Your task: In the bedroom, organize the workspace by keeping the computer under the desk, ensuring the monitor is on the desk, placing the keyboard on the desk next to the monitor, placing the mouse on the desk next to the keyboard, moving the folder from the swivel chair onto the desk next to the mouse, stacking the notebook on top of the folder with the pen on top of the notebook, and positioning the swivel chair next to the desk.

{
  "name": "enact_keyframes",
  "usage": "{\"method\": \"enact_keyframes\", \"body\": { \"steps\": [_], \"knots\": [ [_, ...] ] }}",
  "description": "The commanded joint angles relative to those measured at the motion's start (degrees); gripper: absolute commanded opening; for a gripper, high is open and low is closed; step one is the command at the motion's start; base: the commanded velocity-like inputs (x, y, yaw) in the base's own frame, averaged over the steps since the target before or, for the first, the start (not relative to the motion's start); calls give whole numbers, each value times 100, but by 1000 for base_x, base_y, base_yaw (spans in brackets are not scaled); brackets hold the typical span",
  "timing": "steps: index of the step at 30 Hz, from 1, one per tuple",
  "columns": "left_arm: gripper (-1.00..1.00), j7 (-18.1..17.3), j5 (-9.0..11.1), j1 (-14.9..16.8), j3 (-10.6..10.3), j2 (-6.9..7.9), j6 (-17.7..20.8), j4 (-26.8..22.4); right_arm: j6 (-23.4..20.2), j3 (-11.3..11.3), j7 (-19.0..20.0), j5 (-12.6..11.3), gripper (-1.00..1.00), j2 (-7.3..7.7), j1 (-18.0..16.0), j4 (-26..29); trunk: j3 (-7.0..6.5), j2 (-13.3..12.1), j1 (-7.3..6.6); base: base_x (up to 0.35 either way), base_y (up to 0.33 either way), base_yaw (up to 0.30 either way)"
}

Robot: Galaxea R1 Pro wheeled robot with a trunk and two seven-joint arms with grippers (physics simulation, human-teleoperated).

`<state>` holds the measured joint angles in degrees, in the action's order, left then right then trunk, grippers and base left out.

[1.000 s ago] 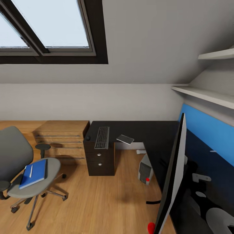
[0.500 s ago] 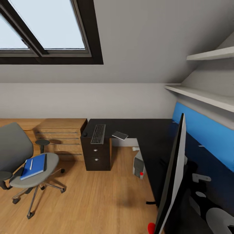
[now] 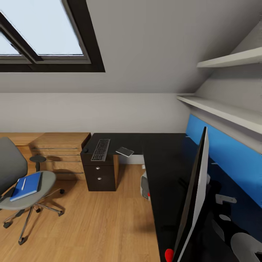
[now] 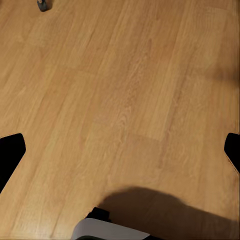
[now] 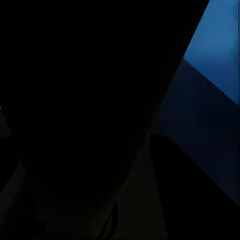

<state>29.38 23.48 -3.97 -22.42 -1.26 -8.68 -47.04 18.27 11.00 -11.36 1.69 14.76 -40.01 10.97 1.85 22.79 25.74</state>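
Monitor (image 3: 191, 203) is held edge-on by the right gripper over the near end of the desk (image 3: 163, 160), close to the robot's right side. Keyboard (image 3: 100, 149), mouse (image 3: 85, 150) and notebook (image 3: 124, 151) lie at the far end, the computer (image 3: 145, 185) below. Folder (image 3: 26, 186) with pen (image 3: 23, 183) rests on the chair (image 3: 22, 189), well apart. Left gripper (image 4: 120, 150) hangs wide open and empty over bare floor; the right one's fingers cannot be made out. Risk, in my judgement: a careless turn could knock the monitor against something.
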Motion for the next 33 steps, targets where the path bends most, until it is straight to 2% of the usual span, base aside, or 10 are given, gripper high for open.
{"method": "enact_keyframes", "body": {
  "steps": [1, 16, 33],
  "knots": [
    [100, 23, 60, 2, -17, 3, -37, -7, 28, -6, -15, 14, -100, 1, -7, 1, 11, 13, 4, 36, -346, 0],
    [100, 16, 63, 2, -10, 3, -41, -7, 56, -1, -24, 7, -100, 1, -7, 1, 11, 13, 4, 1, -305, 0],
    [100, 15, 63, 2, -9, 3, -43, -7, 80, -10, -15, 11, -100, 1, -7, 9, 11, 13, 4, 0, -23, 0]
  ]
}}
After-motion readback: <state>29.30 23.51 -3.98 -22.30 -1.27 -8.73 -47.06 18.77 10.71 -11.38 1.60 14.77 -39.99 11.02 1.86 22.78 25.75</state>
